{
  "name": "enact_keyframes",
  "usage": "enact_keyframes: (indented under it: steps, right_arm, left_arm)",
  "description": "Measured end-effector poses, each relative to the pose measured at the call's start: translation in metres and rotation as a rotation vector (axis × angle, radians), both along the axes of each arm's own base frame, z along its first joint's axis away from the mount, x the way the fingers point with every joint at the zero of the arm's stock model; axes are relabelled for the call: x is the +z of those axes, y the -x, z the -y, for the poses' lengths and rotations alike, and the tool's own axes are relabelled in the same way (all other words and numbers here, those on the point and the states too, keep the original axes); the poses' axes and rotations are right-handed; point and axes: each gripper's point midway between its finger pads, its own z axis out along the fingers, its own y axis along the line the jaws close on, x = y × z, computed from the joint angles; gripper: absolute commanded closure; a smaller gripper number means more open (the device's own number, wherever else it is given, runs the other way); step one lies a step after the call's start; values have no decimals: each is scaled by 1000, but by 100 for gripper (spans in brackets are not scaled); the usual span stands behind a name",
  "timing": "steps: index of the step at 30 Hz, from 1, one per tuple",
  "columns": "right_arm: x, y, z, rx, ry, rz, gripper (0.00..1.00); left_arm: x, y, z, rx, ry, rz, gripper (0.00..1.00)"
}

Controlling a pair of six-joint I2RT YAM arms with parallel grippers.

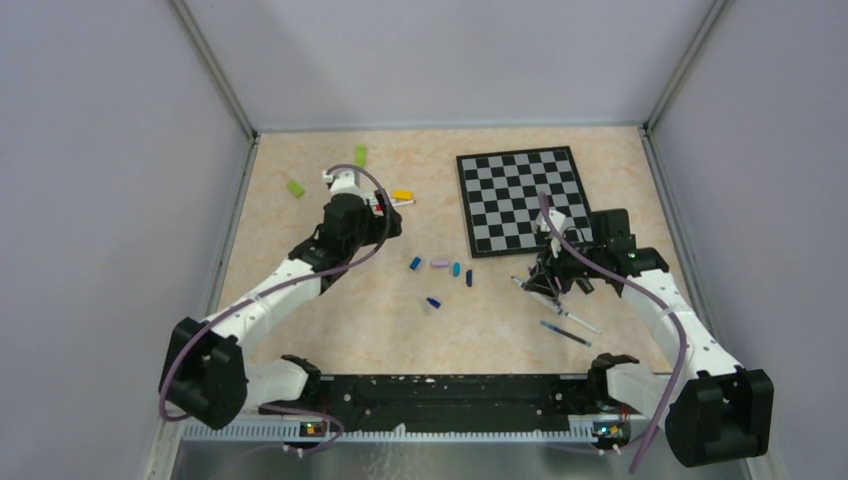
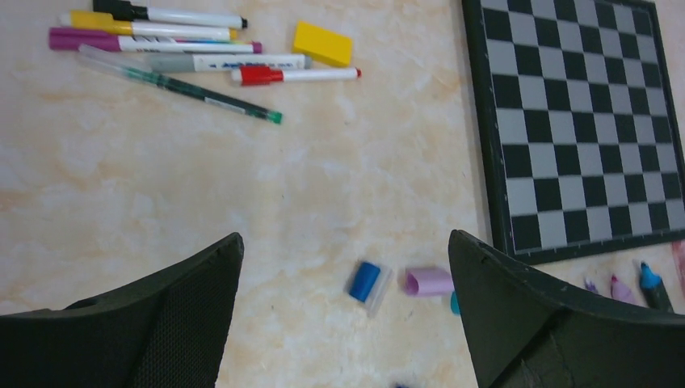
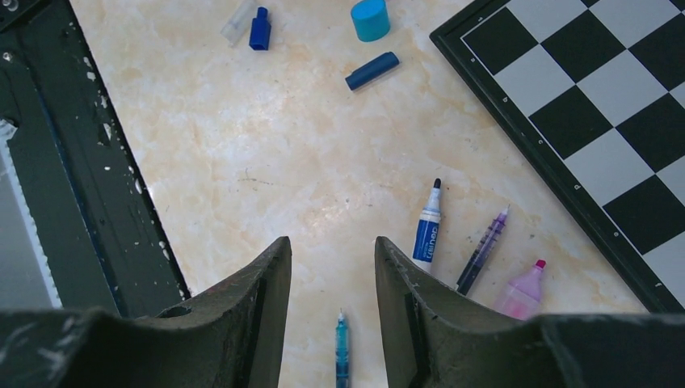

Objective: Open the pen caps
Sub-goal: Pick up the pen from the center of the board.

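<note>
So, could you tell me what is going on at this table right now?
It's an uncapping job, partway done. The left gripper, open and empty, hovers over loose caps mid-table; capped pens lie beyond, beside a yellow block. The right gripper, also open and empty, hovers over uncapped pens next to the chessboard.

In the left wrist view a teal cap sits half behind a finger of the left gripper, and a dark scrap, perhaps another cap, is cut by the bottom edge. In the right wrist view a teal pen runs off the bottom. From above, pens under the right gripper blur together.
</note>
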Motion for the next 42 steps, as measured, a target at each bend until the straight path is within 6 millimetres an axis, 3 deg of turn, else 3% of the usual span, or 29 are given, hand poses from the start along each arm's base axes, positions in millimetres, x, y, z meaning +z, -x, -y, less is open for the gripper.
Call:
enact_keyframes:
  steps: [8,17,20,25,42]
  right_arm:
    - [-4,-3,5,-22,31,4,58]
    - [-5,-5,8,-34,47,9,58]
    - [-5,-6,8,-37,51,11,58]
    - [-6,-6,9,-40,55,12,58]
    - [-6,-7,9,-43,59,13,58]
  left_arm:
    - [-21,-69,-15,162,42,-187,24]
    - [-63,-113,-17,326,-14,-404,44]
    - [-77,-119,-21,377,-41,-453,48]
    - [-95,-111,-33,437,-76,-518,50]
    - [-125,-121,-57,528,-85,-578,54]
